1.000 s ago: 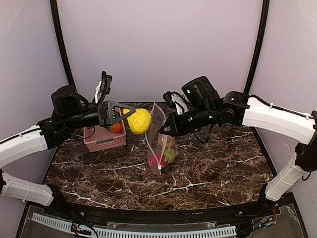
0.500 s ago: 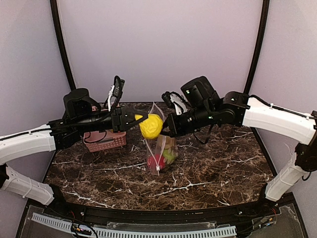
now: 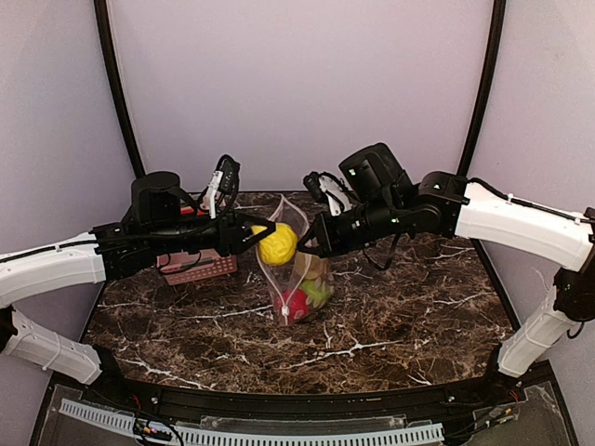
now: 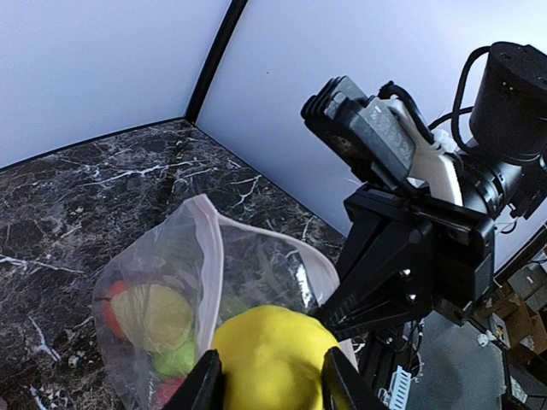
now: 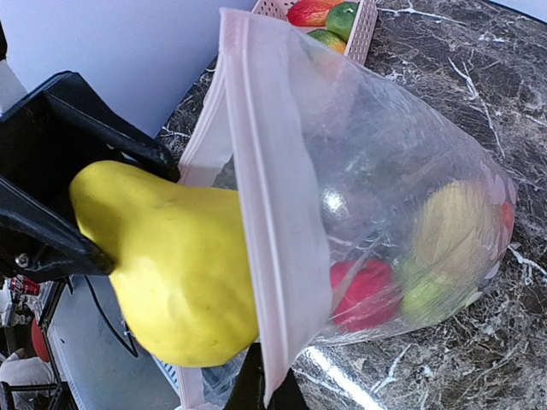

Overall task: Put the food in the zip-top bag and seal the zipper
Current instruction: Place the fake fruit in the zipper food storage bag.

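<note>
My left gripper (image 3: 268, 242) is shut on a yellow toy fruit (image 3: 278, 244), held at the open mouth of the zip-top bag (image 3: 297, 279). The left wrist view shows the black fingers (image 4: 205, 389) on either side of the fruit (image 4: 272, 354), just above the bag (image 4: 162, 290). My right gripper (image 3: 312, 245) is shut on the bag's rim and holds the pink zipper (image 5: 278, 222) strip up. The right gripper (image 5: 269, 389) pinches that strip from below. Inside the bag (image 5: 393, 154) lie red food (image 5: 369, 292) and yellow-green pieces (image 5: 453, 231).
A pink slotted basket (image 3: 197, 267) stands left of the bag, partly behind the left arm. It holds red and green toy food (image 5: 329, 15). The dark marble table (image 3: 390, 316) runs to a black front edge.
The left gripper carried the yellow fruit rightward from above the basket and slightly down to the bag's mouth. The bag's mouth spread wider. The right gripper kept its hold.
</note>
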Controlling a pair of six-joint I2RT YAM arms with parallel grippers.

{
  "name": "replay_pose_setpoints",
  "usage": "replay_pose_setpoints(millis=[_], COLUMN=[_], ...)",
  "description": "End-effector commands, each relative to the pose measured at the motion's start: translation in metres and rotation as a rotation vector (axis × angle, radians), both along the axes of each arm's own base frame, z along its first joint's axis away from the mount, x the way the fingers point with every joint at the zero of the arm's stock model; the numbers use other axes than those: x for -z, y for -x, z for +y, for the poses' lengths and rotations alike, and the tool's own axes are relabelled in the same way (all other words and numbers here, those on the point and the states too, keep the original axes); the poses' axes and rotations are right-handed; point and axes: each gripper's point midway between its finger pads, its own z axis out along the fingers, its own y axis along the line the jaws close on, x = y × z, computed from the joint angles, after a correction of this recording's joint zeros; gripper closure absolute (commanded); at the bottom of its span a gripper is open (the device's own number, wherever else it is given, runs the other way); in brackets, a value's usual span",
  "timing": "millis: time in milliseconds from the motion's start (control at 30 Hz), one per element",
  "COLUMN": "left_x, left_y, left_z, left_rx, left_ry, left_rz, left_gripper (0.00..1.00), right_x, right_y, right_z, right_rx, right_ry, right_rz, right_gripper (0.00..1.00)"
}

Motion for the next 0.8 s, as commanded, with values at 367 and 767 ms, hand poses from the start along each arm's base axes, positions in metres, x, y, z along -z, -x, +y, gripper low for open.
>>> replay_pose_setpoints(millis=[367,767], left_x=[0.027,0.037], left_y=[0.001,-0.001], left_z=[-0.011,-0.017], left_rx=[-0.096,-0.117], left_ry=[-0.313,-0.405], left_rz=[-0.174,-0.201], left_gripper=[0.62,0.49], right_x=[-0.018,-0.014], right_y=[0.001,0.0], right_z=[0.007,0.006], right_rx=[-0.013,-0.01], right_ry=[-0.046,-0.035], right_rz=[-0.031,-0.03], right_gripper=[1.0,1.0])
